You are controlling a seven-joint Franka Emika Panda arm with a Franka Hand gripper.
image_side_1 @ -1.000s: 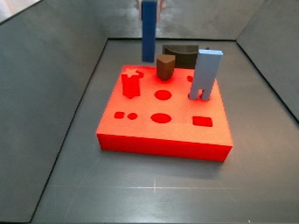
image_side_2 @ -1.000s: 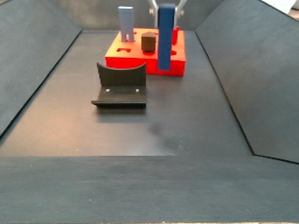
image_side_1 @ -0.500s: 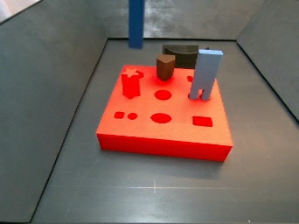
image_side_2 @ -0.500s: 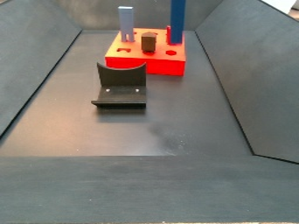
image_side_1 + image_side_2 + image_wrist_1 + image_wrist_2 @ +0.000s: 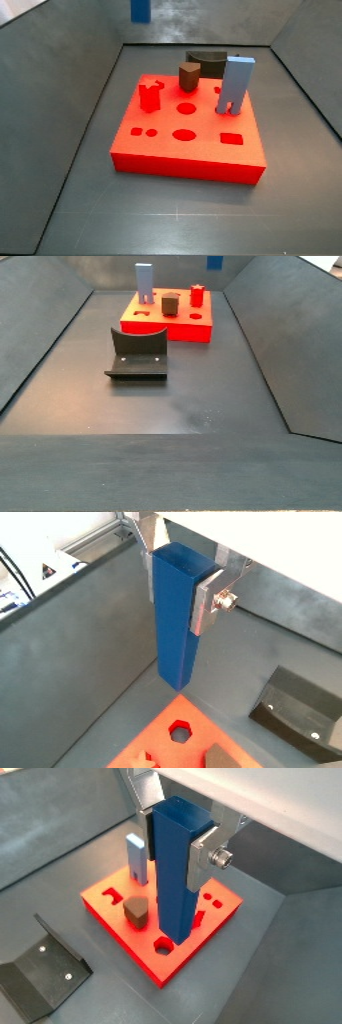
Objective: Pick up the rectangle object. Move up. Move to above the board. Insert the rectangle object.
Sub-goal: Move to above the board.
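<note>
Two silver fingers (image 5: 202, 853) of the gripper (image 5: 171, 828) clamped on the rectangle object (image 5: 175, 873), long axis vertical, lifted high above the board (image 5: 187, 150). Three pegs standing in board's holes.

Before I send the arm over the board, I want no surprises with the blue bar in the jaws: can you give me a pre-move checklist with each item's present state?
1. Grip: the gripper is shut on the rectangle object, a silver finger flat against its side. Ok.
2. Bar lies straight along the fingers in both wrist views. Ok.
3. Lift height: in a side view only the bar's lower end shows at the frame's top, well above the board. Ok.
4. Pieces standing on the board, the grey-blue block, brown piece and red peg, are below the bar. Ok.
5. Which hole fits the bar: cannot tell.
6. The fixture is off to the side. Ok.
</note>
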